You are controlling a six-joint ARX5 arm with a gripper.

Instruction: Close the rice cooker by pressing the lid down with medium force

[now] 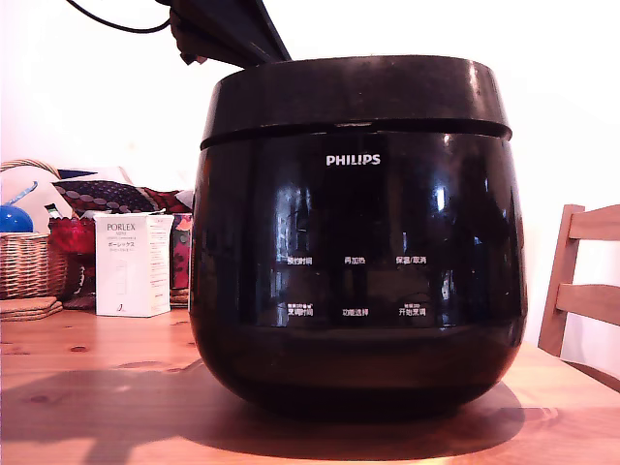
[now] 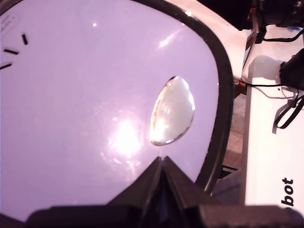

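Black gripper [image 2: 162, 164], nearest the wrist camera: its two dark fingers [image 2: 142, 183] meet in a point with no gap between the tips, clamped on nothing. The tip rests at or just above the glossy top of the lid [image 2: 95, 118]; whether it actually touches, cannot tell. In the wrist view the lid's surface glares pale violet under the light, ringed by a dark rim, with an oval clear lens-like window [image 2: 172, 111] set into it just beyond the fingertips. A few short black marks sit near the lid's far edge.

Large glossy black rounded rice cooker [image 1: 356, 242] fills the middle of the exterior view, standing on a wooden table [image 1: 87, 387]. White "PHILIPS" logo high on the front, two rows of white Chinese button labels below. From the front the lid [image 1: 354, 92] sits down on the body, only a thin dark seam running around between them; it looks level. Dark arm [image 1: 228, 29] comes in from above, behind the lid toward the exterior view's left, with a black cable looping off it.

At the exterior view's left, well apart from the cooker: a white cardboard box printed "PORLEX" [image 1: 134, 263], a woven wicker basket [image 1: 27, 262] holding a blue round object [image 1: 14, 217], and patterned red and dark cloth [image 1: 116, 199] behind. At the exterior view's right, a wooden chair back [image 1: 581, 281].
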